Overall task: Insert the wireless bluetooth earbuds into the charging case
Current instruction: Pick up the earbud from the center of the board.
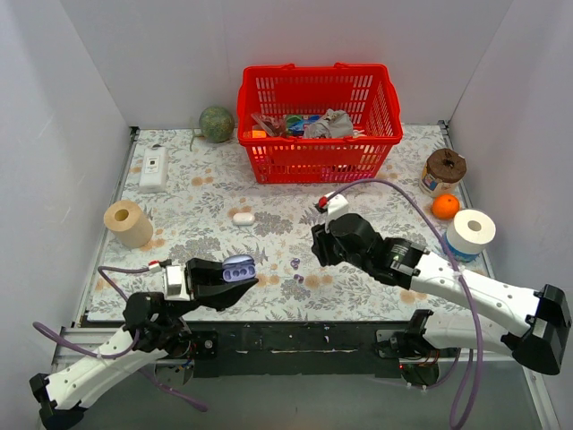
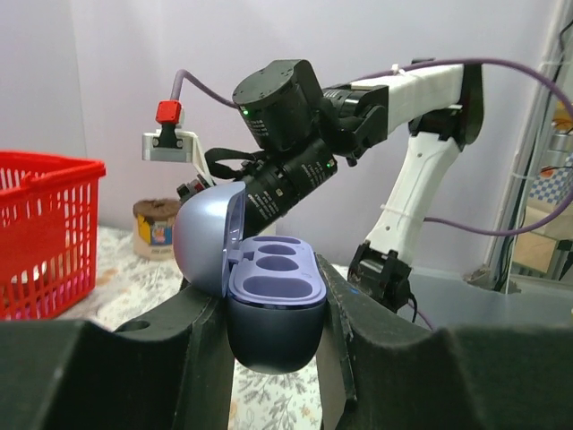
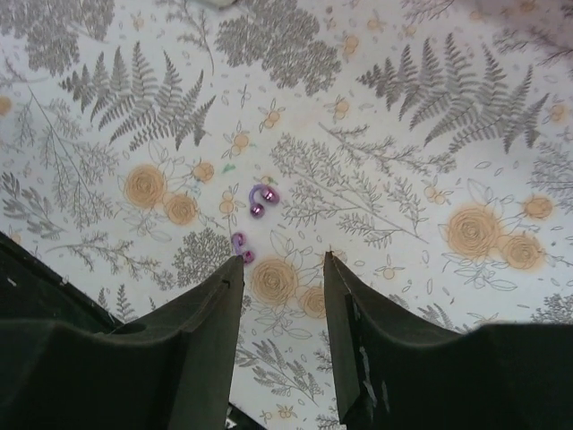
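My left gripper [image 1: 235,279] is shut on the lavender charging case [image 1: 238,268] and holds it above the mat. In the left wrist view the case [image 2: 274,309] sits between the fingers with its lid open to the left and its wells empty. Two tiny purple earbuds lie on the floral mat: one [image 1: 295,263] and another [image 1: 297,279] just nearer. In the right wrist view one earbud [image 3: 261,199] lies ahead and the other [image 3: 240,245] sits at the left fingertip. My right gripper [image 3: 282,258] is open and empty above them.
A red basket [image 1: 319,148] of items stands at the back. A white pebble-like oval [image 1: 243,218] lies mid-mat. A tape roll [image 1: 127,223] is at left, a white box [image 1: 154,167] behind it, a green ball [image 1: 216,124] at back. A jar [image 1: 443,171], orange [image 1: 445,206] and paper roll [image 1: 470,235] stand at right.
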You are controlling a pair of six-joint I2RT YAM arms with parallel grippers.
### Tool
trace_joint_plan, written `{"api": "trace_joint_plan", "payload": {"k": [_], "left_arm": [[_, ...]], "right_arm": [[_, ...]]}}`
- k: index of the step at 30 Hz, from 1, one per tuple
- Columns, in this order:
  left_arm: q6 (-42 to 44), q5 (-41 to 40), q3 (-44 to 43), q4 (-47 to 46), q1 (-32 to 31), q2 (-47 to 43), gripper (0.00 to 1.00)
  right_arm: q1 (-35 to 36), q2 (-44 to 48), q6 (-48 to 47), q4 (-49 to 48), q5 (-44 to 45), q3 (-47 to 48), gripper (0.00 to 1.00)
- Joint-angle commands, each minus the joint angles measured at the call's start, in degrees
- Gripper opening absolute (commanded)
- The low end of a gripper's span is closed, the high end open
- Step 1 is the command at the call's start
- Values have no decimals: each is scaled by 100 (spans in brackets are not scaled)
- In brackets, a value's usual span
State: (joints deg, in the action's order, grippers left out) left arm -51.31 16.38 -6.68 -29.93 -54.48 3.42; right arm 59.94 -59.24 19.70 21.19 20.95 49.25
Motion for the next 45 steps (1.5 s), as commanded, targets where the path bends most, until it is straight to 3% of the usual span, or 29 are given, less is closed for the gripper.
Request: {"api": "trace_joint_plan", "payload": {"k": [1,7,15,30,45], "left_arm": [[191,-372,-483,1059,25,176,0],[218,-443,-562,981,25,457,0],[218,-170,-668,1042,25,862,0],[218,-302,-615,1323,25,475,0],[253,-250,-624,1359,25,528,0]], "right_arm": [[-9,-472,60,-484,-758,-162,48],[-9,-1219,279,-958,-1198,-451,48],[-9,-1467,263,-1626,-1532,-891,48],[-9,-2416,-696,-1346,-1541,-197,51],[-9,-2742,-933,-1223,-1550,31,44]]}}
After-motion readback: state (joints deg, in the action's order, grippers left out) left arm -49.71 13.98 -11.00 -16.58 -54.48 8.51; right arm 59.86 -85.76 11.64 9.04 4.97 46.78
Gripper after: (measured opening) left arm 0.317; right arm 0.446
